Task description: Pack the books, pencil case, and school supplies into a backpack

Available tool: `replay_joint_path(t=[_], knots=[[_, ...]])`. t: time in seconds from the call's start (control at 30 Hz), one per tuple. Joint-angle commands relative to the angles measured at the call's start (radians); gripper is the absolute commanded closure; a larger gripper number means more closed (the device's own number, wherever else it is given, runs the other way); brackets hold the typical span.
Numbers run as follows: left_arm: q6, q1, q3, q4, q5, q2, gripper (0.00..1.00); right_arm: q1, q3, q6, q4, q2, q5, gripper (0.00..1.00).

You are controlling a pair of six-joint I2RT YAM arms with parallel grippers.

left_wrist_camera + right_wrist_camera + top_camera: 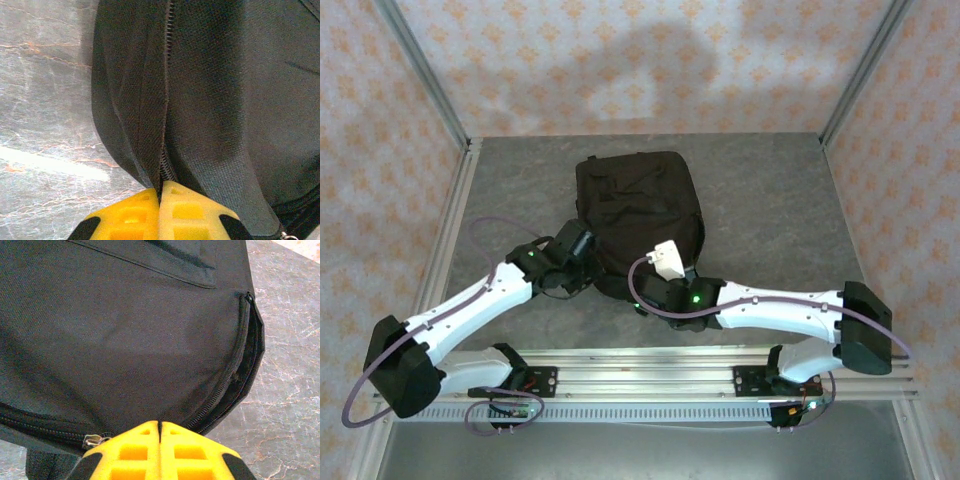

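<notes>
The backpack [640, 215] lies flat in the middle of the grey marbled bench [770, 190], its near end towards the arm bases. The left arm [470, 300] reaches in from the left to the near-left edge of the backpack. The right arm [780, 308] reaches in from the right to its near edge, so the two wrists sit close together at that end.

In the left wrist view, the left jaws are fully closed, the yellow fingers [130, 215] pressed flat against each other. The backpack [225, 100] starts right at their tips. Its zip [167, 75] runs straight down the black fabric and ends at the seam between the two fingers. Whether any zip or cloth is pinched there cannot be told. Bare bench [40, 100] shows to the left of the backpack.

In the right wrist view, the right jaws are also fully closed, with the fingers [190, 450] together and nothing seen between them. The backpack [125, 330] lies just past the tips. A zip [225, 385] curves round the backpack's right corner and passes close in front of the fingertips. A small silver zip pull [91, 441] sits just left of the tips, beside them rather than in them. The bench [290, 365] shows to the right.
</notes>
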Motion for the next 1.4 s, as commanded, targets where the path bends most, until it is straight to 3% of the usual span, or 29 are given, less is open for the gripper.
replay_joint_path(t=[0.0,0.53,0.73,0.8,0.93,1.0,1.2,1.37], knots=[[0.038,0.031,-0.026,-0.125,-0.095,-0.032,1.00,-0.012,-0.015,0.012,-0.083,-0.037,0.129,1.00],[0.193,0.080,-0.033,-0.208,-0.139,-0.057,1.00,-0.163,-0.069,-0.061,0.018,-0.080,0.062,1.00],[0.295,0.167,-0.008,-0.263,-0.147,-0.058,1.00,-0.216,-0.073,-0.067,0.050,-0.105,0.048,1.00],[0.313,0.192,-0.001,-0.269,-0.145,-0.057,1.00,-0.218,-0.081,-0.087,0.084,-0.127,-0.003,1.00],[0.340,0.205,0.030,-0.257,-0.161,-0.022,1.00,-0.216,-0.118,-0.137,0.223,-0.146,-0.285,1.00],[0.355,0.207,0.059,-0.261,-0.170,0.017,1.00,-0.211,-0.117,-0.132,0.268,-0.111,-0.370,1.00],[0.390,0.289,0.142,-0.271,-0.175,0.125,0.99,-0.177,-0.079,-0.124,0.357,-0.023,-0.488,1.00],[0.384,0.333,0.181,-0.287,-0.139,0.128,0.81,-0.163,-0.049,-0.089,0.397,0.005,-0.502,1.00]])
